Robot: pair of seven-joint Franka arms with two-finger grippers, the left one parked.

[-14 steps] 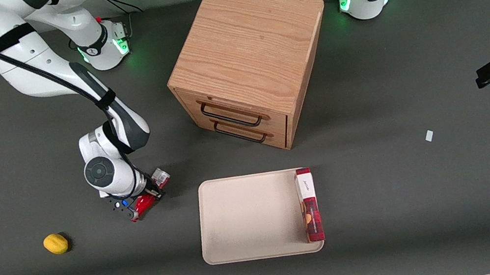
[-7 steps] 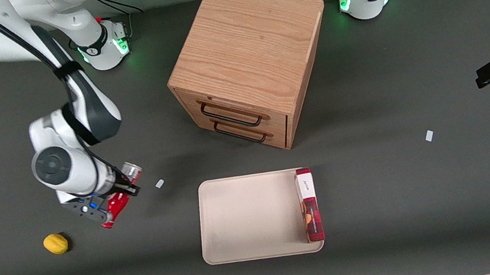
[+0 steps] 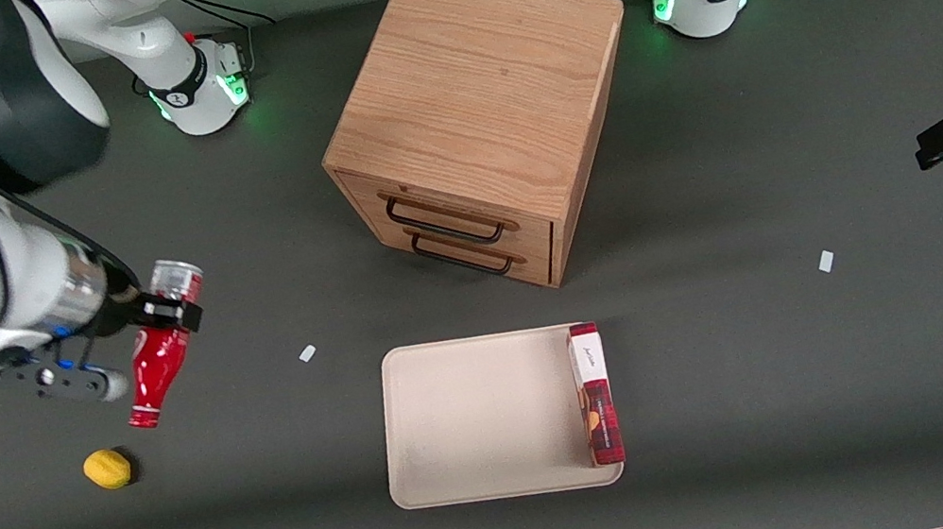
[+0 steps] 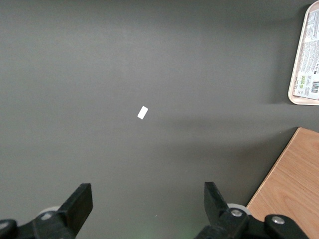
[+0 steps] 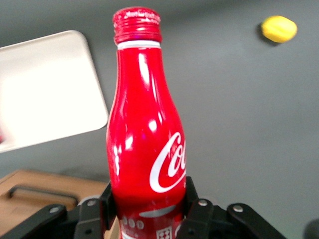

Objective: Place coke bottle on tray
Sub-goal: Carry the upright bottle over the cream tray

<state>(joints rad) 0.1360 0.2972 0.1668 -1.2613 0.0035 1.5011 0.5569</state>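
Observation:
My right gripper (image 3: 155, 319) is shut on the red coke bottle (image 3: 153, 367) and holds it high above the table, toward the working arm's end. The bottle hangs with its red neck end nearer the front camera and its silvery end up by the fingers. In the right wrist view the fingers (image 5: 193, 204) clamp the lower body of the bottle (image 5: 144, 134), with white script showing. The beige tray (image 3: 483, 416) lies on the table in front of the wooden drawer cabinet; its corner also shows in the right wrist view (image 5: 50, 89). The bottle is well off to the side of the tray.
A flat red-and-white box (image 3: 596, 394) lies along the tray's edge toward the parked arm. A wooden two-drawer cabinet (image 3: 476, 110) stands farther from the camera than the tray. A yellow lemon (image 3: 107, 468) lies near the bottle. Small white scraps (image 3: 307, 353) (image 3: 826, 261) lie on the table.
The right gripper has risen with the coke bottle, lifting it off the table and moving away from the tray toward the working arm's end. A white scrap is uncovered where the bottle lay.

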